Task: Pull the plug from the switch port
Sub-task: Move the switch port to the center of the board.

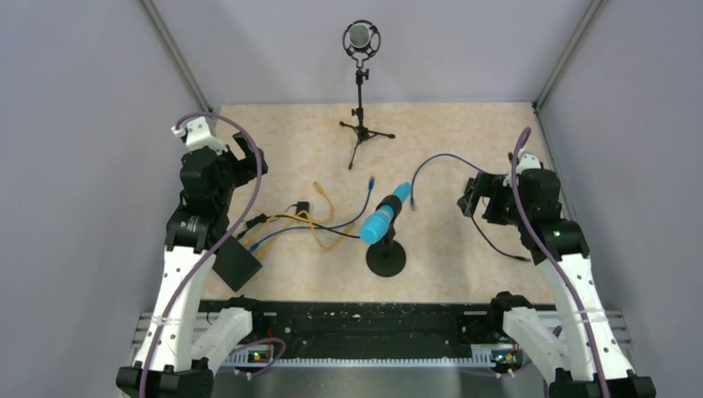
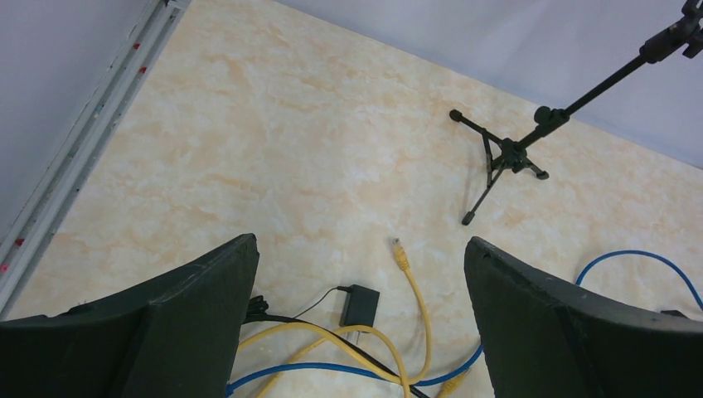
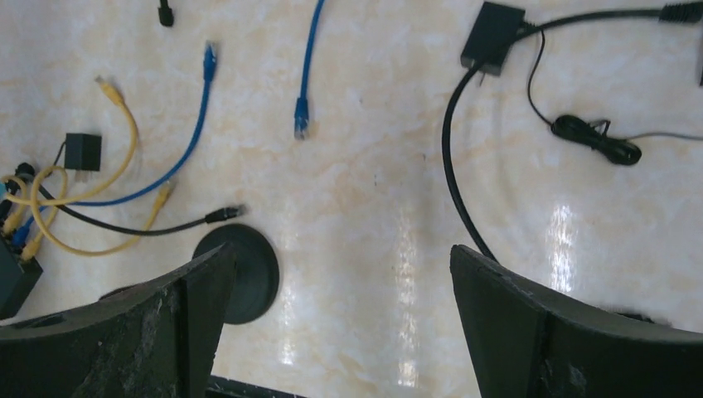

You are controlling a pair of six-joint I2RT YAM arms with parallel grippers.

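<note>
The flat black switch box (image 1: pixel 235 264) lies at the near left of the table, partly under my left arm. Yellow, blue and black cables (image 1: pixel 286 225) run into its far-right edge, where the plugs (image 1: pixel 253 238) sit. In the right wrist view the box (image 3: pixel 12 282) shows at the far left edge with the plugs (image 3: pixel 18 230) bunched at it. My left gripper (image 1: pixel 247 156) is open and empty, above the table behind the box; its view (image 2: pixel 361 245) does not show the box. My right gripper (image 1: pixel 471 199) is open and empty at the right, also seen in its own view (image 3: pixel 340 253).
A blue microphone (image 1: pixel 383 217) stands tilted on a round black base (image 1: pixel 386 259) in the middle. A tripod microphone stand (image 1: pixel 361 124) is at the back. A small black adapter (image 2: pixel 360 305) and loose yellow (image 2: pixel 401 255) and blue (image 3: pixel 302 116) cable ends lie about. A second adapter (image 3: pixel 492 37) lies right.
</note>
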